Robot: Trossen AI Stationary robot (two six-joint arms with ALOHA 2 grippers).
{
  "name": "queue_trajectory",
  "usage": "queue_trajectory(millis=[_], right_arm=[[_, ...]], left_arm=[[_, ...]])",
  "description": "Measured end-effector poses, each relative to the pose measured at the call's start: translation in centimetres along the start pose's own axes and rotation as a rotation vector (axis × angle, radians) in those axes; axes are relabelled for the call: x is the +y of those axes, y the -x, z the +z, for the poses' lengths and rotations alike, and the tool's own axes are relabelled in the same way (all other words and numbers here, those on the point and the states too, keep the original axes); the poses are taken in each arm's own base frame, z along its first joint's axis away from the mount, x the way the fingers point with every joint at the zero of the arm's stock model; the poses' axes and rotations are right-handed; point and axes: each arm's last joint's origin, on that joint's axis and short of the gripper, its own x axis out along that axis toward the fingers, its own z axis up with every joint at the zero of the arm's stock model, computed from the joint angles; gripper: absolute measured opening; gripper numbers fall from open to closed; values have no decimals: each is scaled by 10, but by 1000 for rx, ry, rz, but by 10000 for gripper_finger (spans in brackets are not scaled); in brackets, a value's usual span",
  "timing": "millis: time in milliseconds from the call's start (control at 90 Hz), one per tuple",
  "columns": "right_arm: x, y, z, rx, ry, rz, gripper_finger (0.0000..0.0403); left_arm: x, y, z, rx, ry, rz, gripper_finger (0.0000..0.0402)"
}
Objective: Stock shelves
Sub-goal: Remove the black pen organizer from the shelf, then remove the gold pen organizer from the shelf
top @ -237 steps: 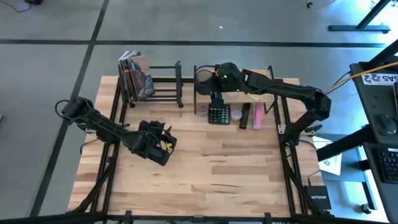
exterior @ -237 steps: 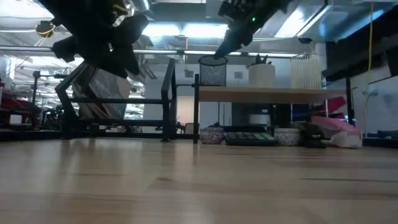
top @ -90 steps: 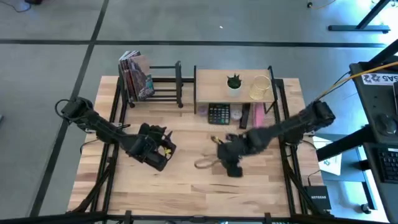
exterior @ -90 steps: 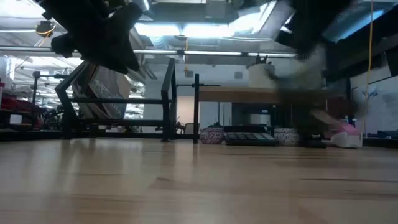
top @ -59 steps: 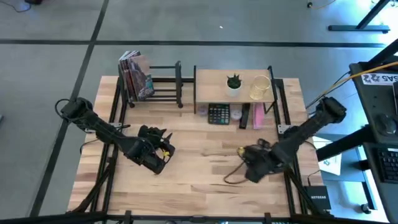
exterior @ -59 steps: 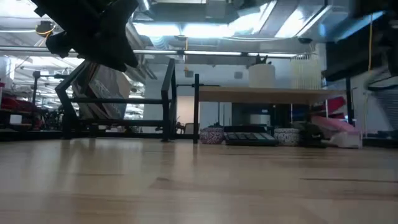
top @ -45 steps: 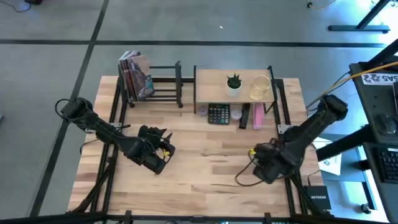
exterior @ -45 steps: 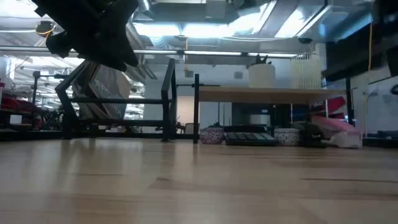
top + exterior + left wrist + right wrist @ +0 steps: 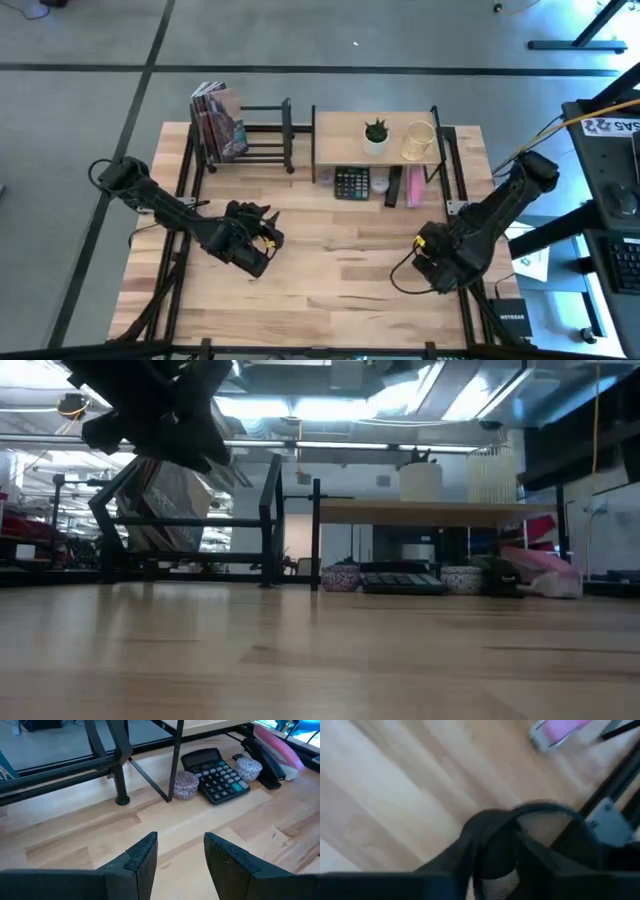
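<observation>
The right gripper (image 9: 432,262), near the table's right edge, clamps the rim of a black mesh cup (image 9: 540,827); the left gripper (image 9: 179,852) hovers empty, fingers apart; beyond, the wooden shelf (image 9: 340,135) holds a plant (image 9: 376,132) and a holder (image 9: 418,141); the book rack (image 9: 262,130) stands mostly empty; stocking looks unfinished.

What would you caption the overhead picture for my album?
Two dark robot arms over a wooden table; potted plant and wire cup top the light-wood shelf.

I'm seeing the left arm (image 9: 150,410) hanging dark over the book rack (image 9: 190,525) on the left. To the right, the wooden shelf (image 9: 435,512) is carrying a white pot (image 9: 421,480), with a calculator (image 9: 400,580) lying underneath.
</observation>
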Motion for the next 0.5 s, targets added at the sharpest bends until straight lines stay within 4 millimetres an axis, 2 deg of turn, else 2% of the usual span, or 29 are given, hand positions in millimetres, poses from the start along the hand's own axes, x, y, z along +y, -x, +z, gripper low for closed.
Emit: queue_trajectory(millis=[111, 211, 344, 500], right_arm=[[-7, 22, 10, -46, 3, -13, 213], [-8, 47, 22, -123, -2, 27, 236], [-9, 79, 50, -253, 59, 144, 239], [-22, 104, 94, -321, 160, 157, 221]], left_arm=[[0, 0, 0, 0, -1, 0, 143], [0, 0, 0, 0, -4, 1, 143], [0, 0, 0, -10, -5, 3, 143], [0, 0, 0, -15, -21, 4, 143]])
